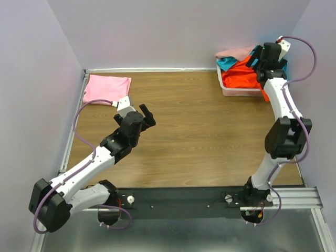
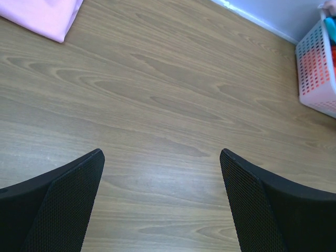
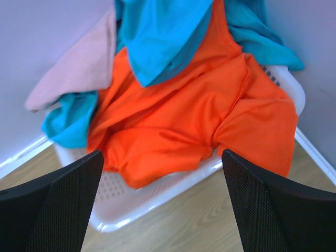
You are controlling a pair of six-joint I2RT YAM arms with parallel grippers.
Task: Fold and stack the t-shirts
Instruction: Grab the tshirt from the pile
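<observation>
A bright orange t-shirt [image 3: 189, 115] lies crumpled in the white mesh basket [image 3: 152, 197] and hangs over its right rim; it also shows in the top view [image 1: 241, 77]. A teal t-shirt [image 3: 163, 31] lies over it and a peach-pink t-shirt [image 3: 79, 68] drapes the basket's left side. A light pink t-shirt [image 1: 106, 88] lies folded flat at the table's far left; its corner shows in the left wrist view [image 2: 44, 16]. My right gripper [image 3: 163, 205] is open, above the basket's near rim, holding nothing. My left gripper [image 2: 161, 202] is open and empty over bare wood at mid-left.
The basket [image 1: 239, 90] stands at the far right corner against the purple walls; it also shows in the left wrist view [image 2: 317, 68]. A white rail runs along the table's far and left edges. The arm bases sit on a black bar at the near edge.
</observation>
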